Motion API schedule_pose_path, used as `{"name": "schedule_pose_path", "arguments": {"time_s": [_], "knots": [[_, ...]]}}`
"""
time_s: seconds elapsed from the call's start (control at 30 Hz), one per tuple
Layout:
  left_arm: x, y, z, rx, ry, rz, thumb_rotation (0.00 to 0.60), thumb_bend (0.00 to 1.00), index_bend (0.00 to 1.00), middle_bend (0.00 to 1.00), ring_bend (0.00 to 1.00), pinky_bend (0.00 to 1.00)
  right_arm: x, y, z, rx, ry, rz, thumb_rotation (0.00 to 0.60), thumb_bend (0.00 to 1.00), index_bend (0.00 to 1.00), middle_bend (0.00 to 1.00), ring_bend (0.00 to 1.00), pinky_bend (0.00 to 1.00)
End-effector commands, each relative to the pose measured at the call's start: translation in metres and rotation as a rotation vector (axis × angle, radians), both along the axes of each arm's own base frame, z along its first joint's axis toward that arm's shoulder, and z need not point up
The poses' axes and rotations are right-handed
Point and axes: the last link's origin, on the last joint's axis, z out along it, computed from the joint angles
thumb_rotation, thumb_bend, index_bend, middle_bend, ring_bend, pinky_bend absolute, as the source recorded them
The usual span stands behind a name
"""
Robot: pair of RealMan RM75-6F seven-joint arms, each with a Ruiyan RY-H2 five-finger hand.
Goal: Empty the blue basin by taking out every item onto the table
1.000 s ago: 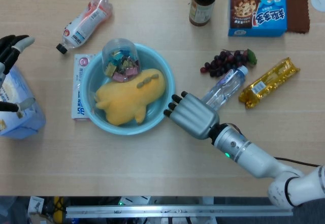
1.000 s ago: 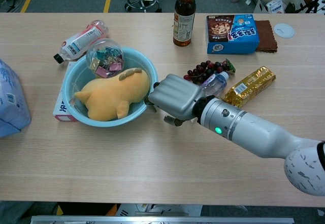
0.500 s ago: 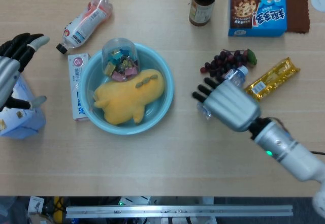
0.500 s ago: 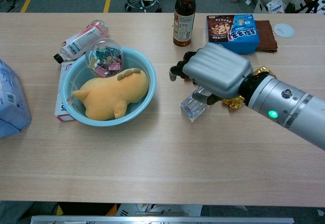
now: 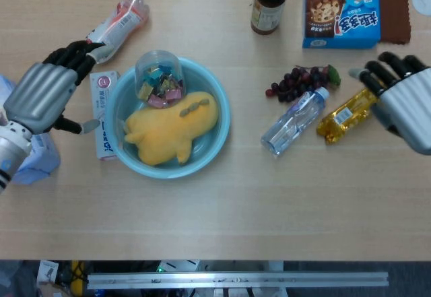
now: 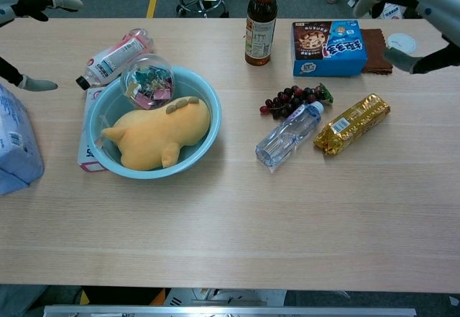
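The blue basin point(image 5: 219, 118) point(image 6: 208, 134) stands left of centre, holding a yellow plush toy point(image 5: 172, 128) point(image 6: 158, 134) and a clear jar of coloured clips point(image 5: 160, 78) point(image 6: 147, 80) leaning on its far rim. My left hand point(image 5: 44, 88) point(image 6: 29, 15) hovers open just left of the basin, fingers spread, holding nothing. My right hand point(image 5: 403, 98) point(image 6: 417, 4) is open at the far right, above the gold packet point(image 5: 353, 108) point(image 6: 351, 123). A clear water bottle point(image 5: 293, 122) point(image 6: 286, 134) lies on the table right of the basin.
A white box point(image 5: 102, 118) point(image 6: 85, 152) is wedged under the basin's left side. A pink-labelled bottle point(image 5: 114, 24) point(image 6: 115, 54) lies behind it, a blue bag point(image 5: 30, 166) point(image 6: 14, 144) at the left edge. Grapes point(image 5: 300, 81), a dark bottle point(image 5: 269, 1) and a biscuit box point(image 5: 340, 14) stand at the back.
My right hand drew away from the basin to the far right and left the water bottle lying on the table. My left hand moved in towards the basin's left side.
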Motion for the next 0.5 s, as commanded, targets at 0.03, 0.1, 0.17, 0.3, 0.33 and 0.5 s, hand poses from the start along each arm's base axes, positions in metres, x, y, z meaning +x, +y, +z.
{"name": "schedule_pose_path", "arguments": {"time_s": [0.03, 0.1, 0.17, 0.3, 0.33, 0.5], "knots": [[0.010, 0.014, -0.014, -0.031, 0.019, 0.002, 0.600, 0.17, 0.06, 0.07, 0.06, 0.13, -0.005, 0.005, 0.019, -0.050, -0.028, 0.000, 0.600, 0.29, 0.31, 0.40, 0.29, 0.45], [0.014, 0.020, -0.019, -0.038, 0.030, 0.005, 0.600, 0.17, 0.05, 0.07, 0.06, 0.13, -0.008, 0.008, 0.026, -0.070, -0.041, 0.001, 0.600, 0.29, 0.31, 0.40, 0.29, 0.45], [0.018, 0.028, -0.026, -0.042, 0.046, 0.008, 0.600, 0.17, 0.05, 0.07, 0.06, 0.13, -0.010, 0.011, 0.032, -0.085, -0.053, 0.002, 0.600, 0.29, 0.31, 0.40, 0.29, 0.45], [0.025, 0.043, -0.036, -0.052, 0.069, 0.029, 0.600, 0.17, 0.04, 0.06, 0.05, 0.13, -0.013, 0.016, 0.039, -0.101, -0.073, 0.014, 0.600, 0.29, 0.31, 0.40, 0.29, 0.45], [0.028, 0.048, -0.039, -0.054, 0.076, 0.038, 0.600, 0.17, 0.04, 0.05, 0.05, 0.13, -0.014, 0.017, 0.040, -0.103, -0.078, 0.019, 0.600, 0.29, 0.31, 0.40, 0.29, 0.45], [0.037, 0.064, -0.049, -0.072, 0.121, 0.062, 0.600, 0.17, 0.01, 0.03, 0.04, 0.13, -0.015, 0.020, 0.042, -0.106, -0.099, 0.031, 0.600, 0.29, 0.31, 0.40, 0.29, 0.45]]}}
